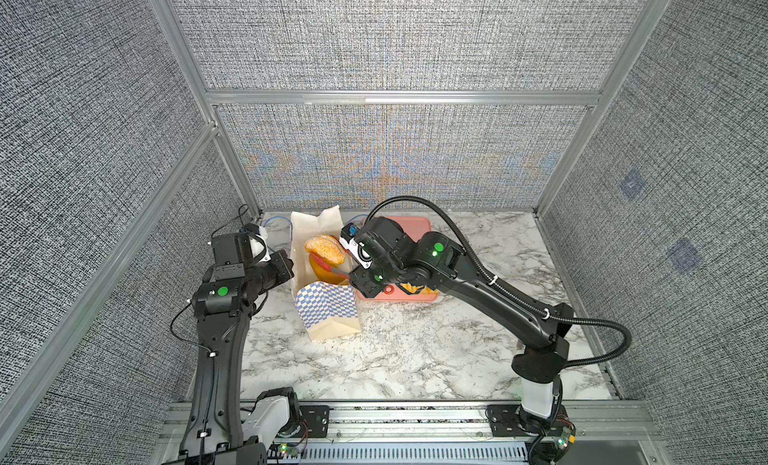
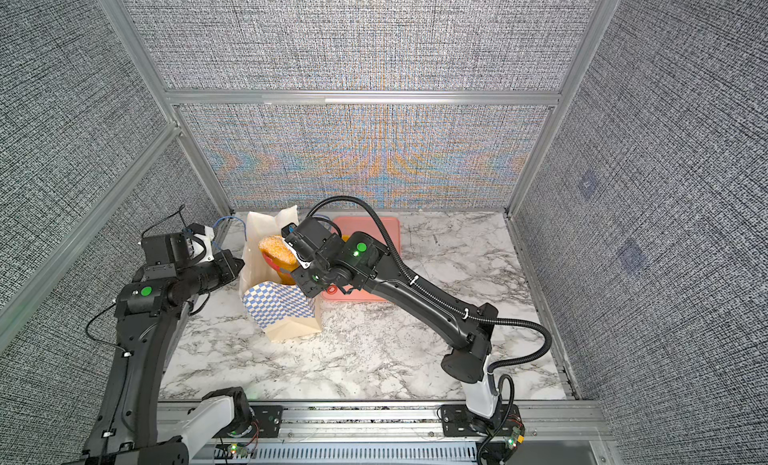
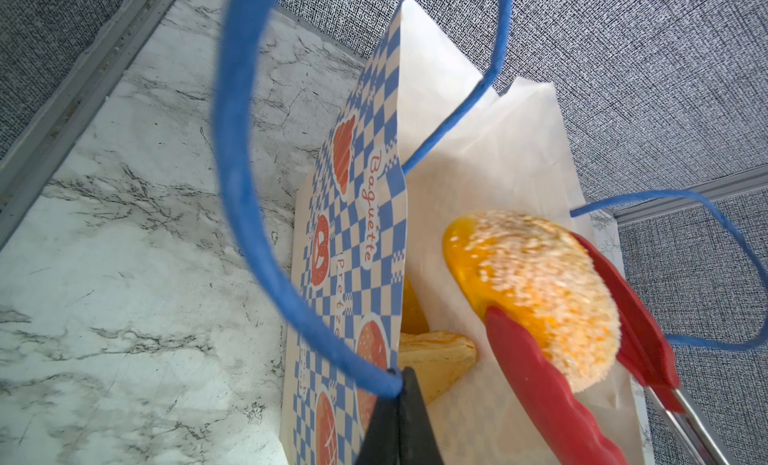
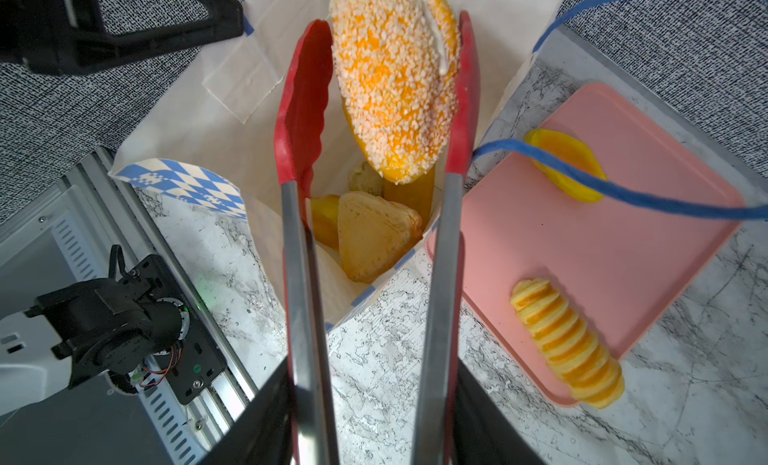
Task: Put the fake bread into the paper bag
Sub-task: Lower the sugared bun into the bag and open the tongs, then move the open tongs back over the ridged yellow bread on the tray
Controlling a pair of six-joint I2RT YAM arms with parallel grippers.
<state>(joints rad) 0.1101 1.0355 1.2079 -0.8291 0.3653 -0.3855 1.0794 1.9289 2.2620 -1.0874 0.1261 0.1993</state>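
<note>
Left fingers point(image 3: 417, 421) clamped shut on cord handle point(image 3: 235, 193), pulling bag point(image 3: 498, 159) mouth wide for drop. Right fingers point(image 4: 266, 425) part-open, squeezing tongs point(image 4: 303, 110) arms; blades flank crumbed bun point(image 4: 395, 80) at bag mouth, grip looks loose, likely release point. Triangle piece point(image 4: 374, 234) plus others inside. Ridged roll point(image 4: 567, 342), yellow piece point(image 4: 565, 164) wait on tray point(image 4: 602, 242) beside bag.

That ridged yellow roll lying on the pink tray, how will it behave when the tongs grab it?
The ridged roll looks cylindrical, so a sideways nudge would probably roll it across the pink tray. Its deep grooves should give the scalloped red tongs some bite, so slipping seems unlikely.
</note>
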